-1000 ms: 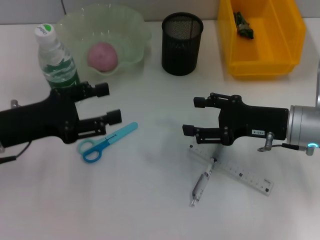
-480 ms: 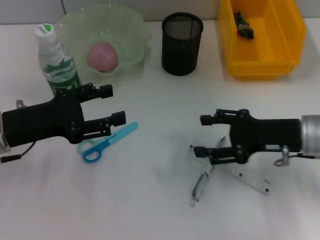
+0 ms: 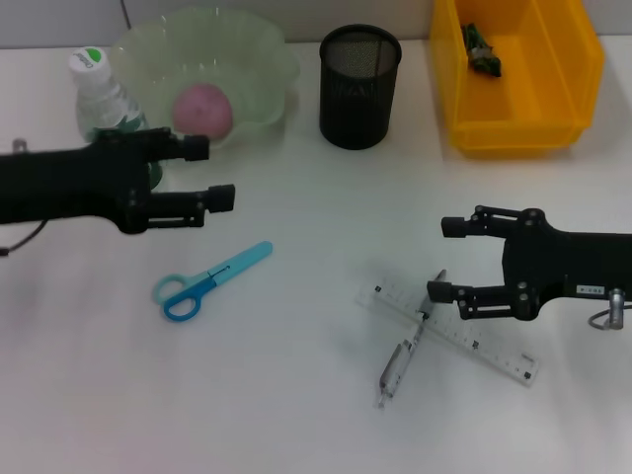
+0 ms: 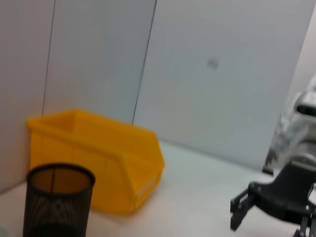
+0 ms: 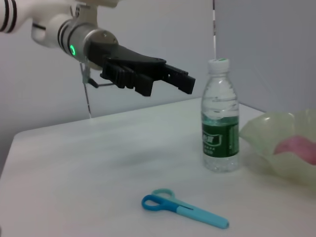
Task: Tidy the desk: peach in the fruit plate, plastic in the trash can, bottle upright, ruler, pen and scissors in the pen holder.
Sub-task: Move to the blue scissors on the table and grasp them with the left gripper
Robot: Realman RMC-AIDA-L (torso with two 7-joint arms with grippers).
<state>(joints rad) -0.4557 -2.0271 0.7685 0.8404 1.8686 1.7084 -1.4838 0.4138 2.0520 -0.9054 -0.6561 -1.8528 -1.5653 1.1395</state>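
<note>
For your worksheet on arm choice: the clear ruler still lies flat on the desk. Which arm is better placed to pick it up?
Right. The right gripper, open, hovers just above the clear plastic ruler and the silver pen crossing it. The left gripper, also open, is across the desk near the blue scissors.

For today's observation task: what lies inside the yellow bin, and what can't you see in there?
A small dark green scrap lies near the back of the yellow bin. Its front wall hides the floor strip just behind it.
</note>
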